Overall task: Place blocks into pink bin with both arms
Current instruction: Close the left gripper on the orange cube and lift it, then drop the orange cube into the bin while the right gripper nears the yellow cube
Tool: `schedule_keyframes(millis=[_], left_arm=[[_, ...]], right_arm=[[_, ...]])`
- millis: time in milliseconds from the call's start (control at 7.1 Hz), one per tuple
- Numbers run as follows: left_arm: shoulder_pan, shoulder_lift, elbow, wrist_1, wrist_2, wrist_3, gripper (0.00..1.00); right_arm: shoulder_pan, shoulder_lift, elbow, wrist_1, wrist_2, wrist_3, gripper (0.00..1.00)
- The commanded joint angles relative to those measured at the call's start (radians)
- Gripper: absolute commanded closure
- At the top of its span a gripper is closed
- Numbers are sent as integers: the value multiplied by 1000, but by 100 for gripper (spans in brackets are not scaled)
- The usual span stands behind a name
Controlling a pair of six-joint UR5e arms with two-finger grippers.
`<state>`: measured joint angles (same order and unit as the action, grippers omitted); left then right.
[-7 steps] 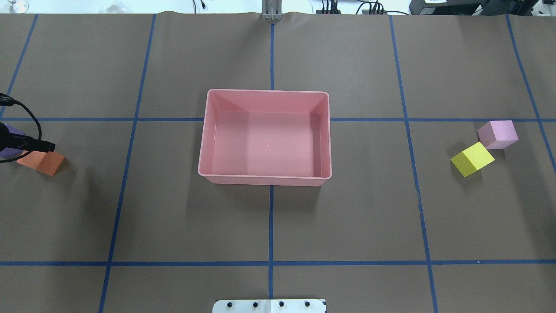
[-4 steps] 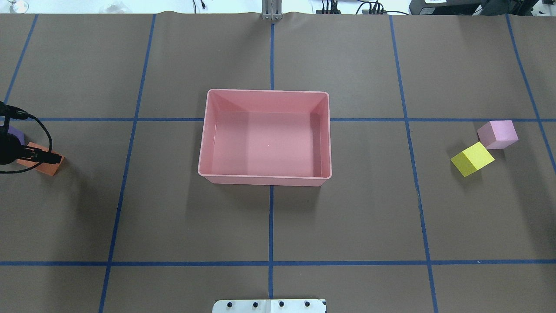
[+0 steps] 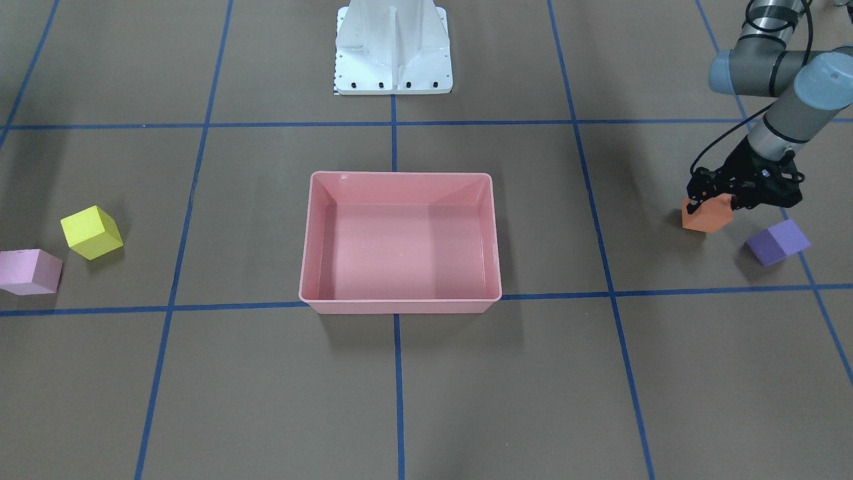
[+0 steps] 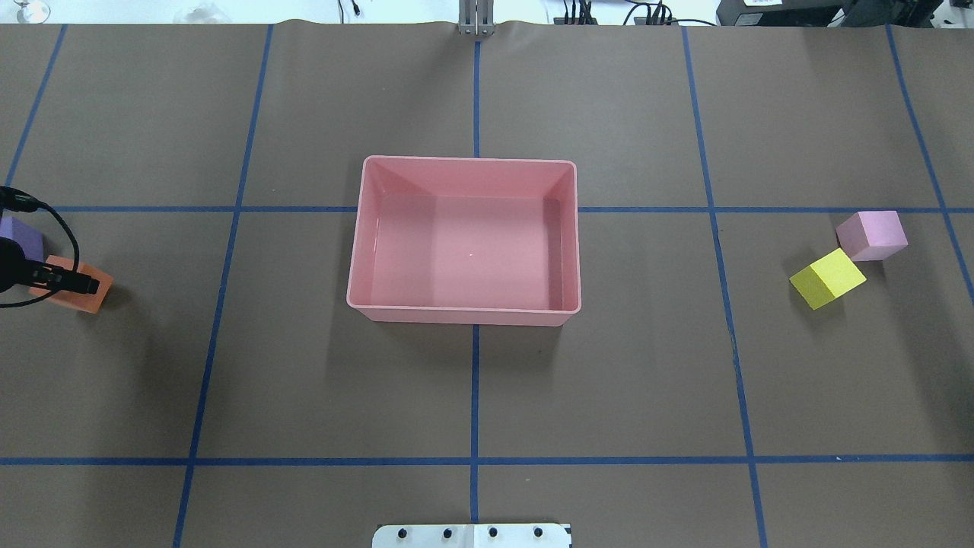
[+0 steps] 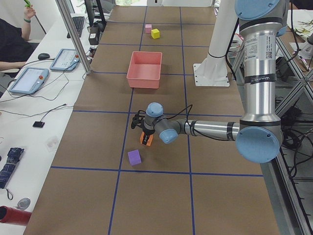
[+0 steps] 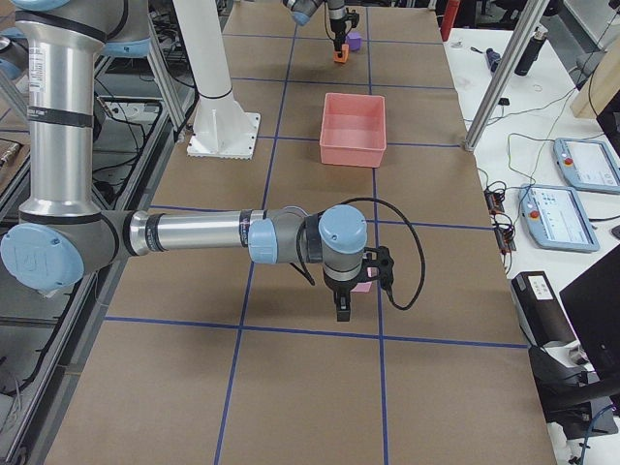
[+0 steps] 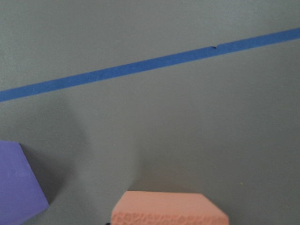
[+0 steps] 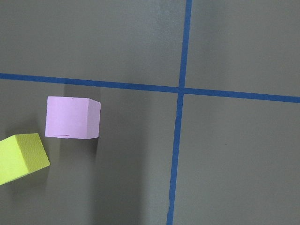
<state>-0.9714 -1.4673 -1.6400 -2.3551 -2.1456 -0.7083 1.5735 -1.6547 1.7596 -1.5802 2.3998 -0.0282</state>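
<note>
The pink bin stands empty at the table's middle. The orange block and the purple block lie at the far left. My left gripper is down over the orange block, its fingers open on either side of the block's top. The left wrist view shows the orange block close below and the purple block beside it. The yellow block and the light pink block lie at the far right. My right gripper hovers by the light pink block; I cannot tell whether it is open or shut.
The white base pedestal stands on my side of the bin. Blue tape lines cross the brown table cover. In the exterior left view a person sits by tablets on a side table.
My left gripper has moved down and toward the robot onto the orange block, which uncovers the purple block. The blocks at the right and the bin have not moved.
</note>
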Motion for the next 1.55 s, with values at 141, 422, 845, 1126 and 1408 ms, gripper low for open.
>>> schedule_keyframes(millis=[141,422,845,1126,1408], left_arm=[[-144,-89,-311,449,-162,-2,100],[-142,-343,-417,750,-163,-185,100],[87,-693,-361,771,-50,-651,100],[340,-780,-278,758,253,-750,100],[428,-818,-190,710,361,-795,100]], right_arm=[[-91,129,-8,-17,-10,160,0],[-180,269,-5,-12,-15,433,0],[-290,256,-11,81,2,442,0],[-351,254,-11,97,-1,511,0],[-429,262,-6,100,-62,505,0]])
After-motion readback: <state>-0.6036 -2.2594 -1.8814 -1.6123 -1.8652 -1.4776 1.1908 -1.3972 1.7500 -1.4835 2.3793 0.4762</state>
